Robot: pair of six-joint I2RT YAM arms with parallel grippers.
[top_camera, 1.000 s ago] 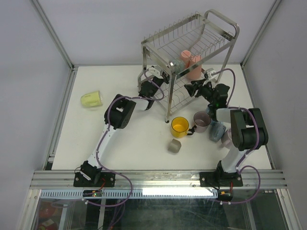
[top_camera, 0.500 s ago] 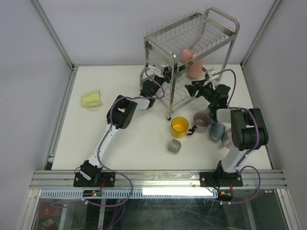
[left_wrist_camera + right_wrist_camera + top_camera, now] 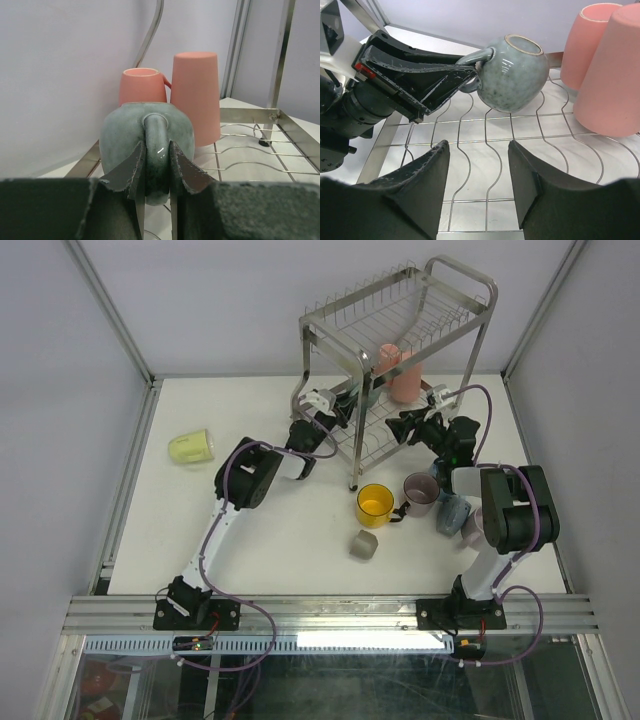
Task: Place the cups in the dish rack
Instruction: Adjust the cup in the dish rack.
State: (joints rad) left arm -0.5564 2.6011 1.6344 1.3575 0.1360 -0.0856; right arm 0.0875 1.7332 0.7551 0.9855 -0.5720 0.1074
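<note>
Holding a grey-green mug (image 3: 512, 75) by its handle, my left gripper (image 3: 156, 155) is clamped tight, one finger on each side of the loop. The mug sits mouth up inside the lower tier of the dish rack (image 3: 400, 315), which stands at the far edge of the table (image 3: 280, 540), right of centre. Just behind the mug are two pink cups: an upright pink mug (image 3: 144, 86) and a taller pink cup (image 3: 196, 95) turned base up. I cannot tell whether the mug's bottom is resting on the wires or hanging just above them.

My right gripper (image 3: 477, 147) hovers over the same tier from the other side, its fingers spread and holding nothing.

I judge the step in hand to be placing this mug. The next move calls for settling it onto the wires clear of the pink pair, then spreading the left fingers and drawing them straight back off the handle without tipping it.

More cups wait on the table: a yellow mug (image 3: 375, 504), a mauve mug (image 3: 419, 493) and a grey-blue mug (image 3: 452, 512) toward the right edge, a small grey-beige cup (image 3: 363, 545) nearer the front edge, and a pale green cup (image 3: 190, 448) by the left edge.
</note>
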